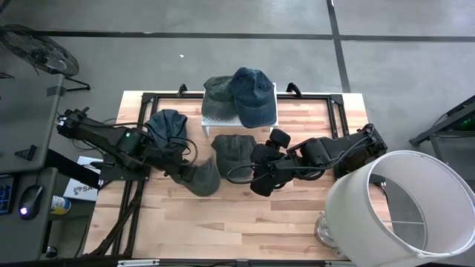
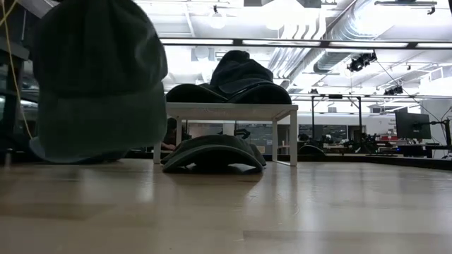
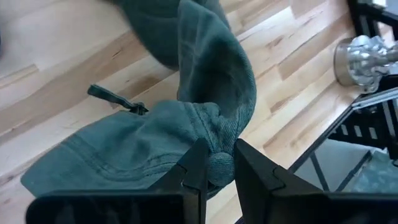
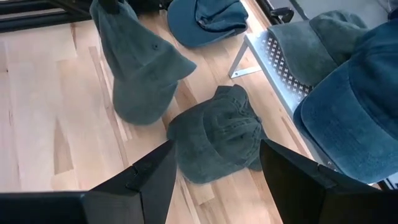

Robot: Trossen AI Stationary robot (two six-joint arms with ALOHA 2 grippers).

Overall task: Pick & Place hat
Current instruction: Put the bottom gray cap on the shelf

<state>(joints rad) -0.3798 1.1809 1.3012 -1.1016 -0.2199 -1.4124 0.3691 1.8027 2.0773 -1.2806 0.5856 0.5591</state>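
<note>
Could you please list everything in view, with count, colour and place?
Held hat: one, dark green, hanging from the left pincer over the table's middle.
Table hat: one, dark green, lying flat in front of the rack.
Rack hats: two, a blue one overlapping a green one, on the rack.
Left hat: one, blue, on the table by the left arm.
Rack: one, white perforated metal, at the table's far edge.
Lampshade: one, white, at the near right corner.
Table: one, light wood.
Left pincer: shut on the held hat.
Right pincer: open, above the table hat.
</note>
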